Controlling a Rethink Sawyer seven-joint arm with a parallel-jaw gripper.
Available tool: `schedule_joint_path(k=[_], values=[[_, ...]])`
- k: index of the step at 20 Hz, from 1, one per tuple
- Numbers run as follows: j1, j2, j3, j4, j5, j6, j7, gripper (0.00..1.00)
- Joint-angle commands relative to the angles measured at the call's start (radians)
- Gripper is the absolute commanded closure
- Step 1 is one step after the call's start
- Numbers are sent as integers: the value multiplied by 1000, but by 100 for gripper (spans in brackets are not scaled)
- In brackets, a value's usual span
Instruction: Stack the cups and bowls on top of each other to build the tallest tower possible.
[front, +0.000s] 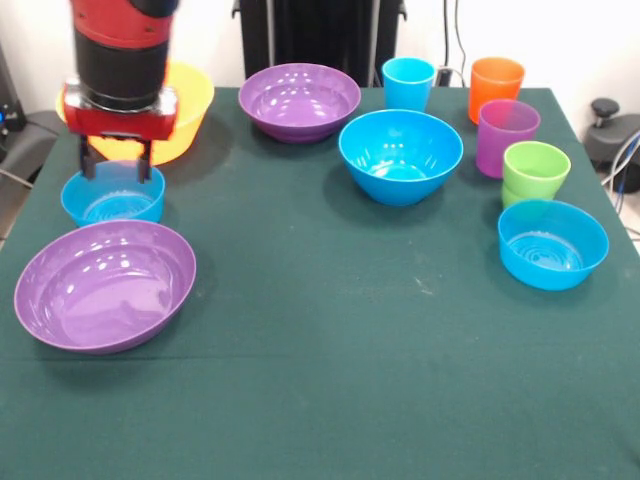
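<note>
My gripper (117, 165) hangs open over the far rim of a small blue bowl (112, 203) at the left, one finger (88, 160) at each side of it. A wide purple bowl (105, 285) lies just in front. The yellow bowl (192, 105) is partly hidden behind the arm. Further right stand a second purple bowl (300, 100) and the large blue bowl (400, 155). The cups stand at the right: light blue (408, 83), orange (496, 88), translucent purple (507, 137) and lime green (535, 172). Another small blue bowl (552, 243) sits below them. No tower shows; each piece stands alone, except for two lime green cups, one nested in the other.
A dark green cloth covers the table (330, 370), whose left and right edges slant inward toward the back. A black device (610, 125) with cables sits just off the right edge.
</note>
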Motion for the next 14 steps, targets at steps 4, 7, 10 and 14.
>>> schedule_joint_path(k=[4,7,10,14], values=[[-82,-39,105,143,-119,-54,-381,0],[-84,-35,116,154,-130,-65,-358,0],[-86,-28,132,162,-133,-74,-331,0],[-99,-13,159,176,-129,-89,-320,0]])
